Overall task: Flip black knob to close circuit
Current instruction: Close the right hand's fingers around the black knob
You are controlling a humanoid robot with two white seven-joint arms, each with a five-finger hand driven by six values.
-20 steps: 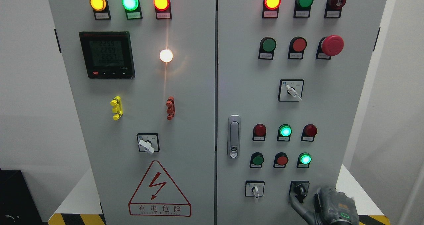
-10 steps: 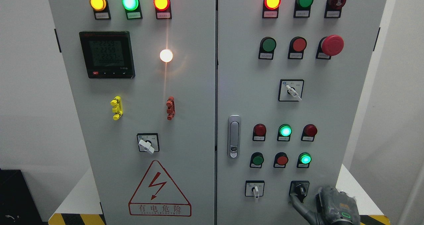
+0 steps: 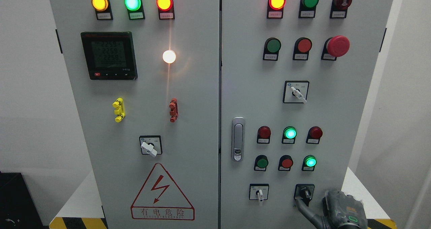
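Note:
The black knob sits on a black square plate at the bottom right of the grey cabinet's right door. Its handle stands roughly upright, tilted a little. My right hand comes in at the lower right corner, just below and right of the knob. One grey finger stretches up-left, and its tip rests by the plate's lower left corner. The hand holds nothing and does not grip the knob. My left arm is out of view.
A white-handled selector sits left of the knob. Red and green buttons and lamps fill the door above. A door latch is at mid height. The left door carries a meter, another selector and a warning triangle.
My right hand has slid slightly right, and its stretched finger has stayed by the plate's lower left corner. The knob looks unmoved.

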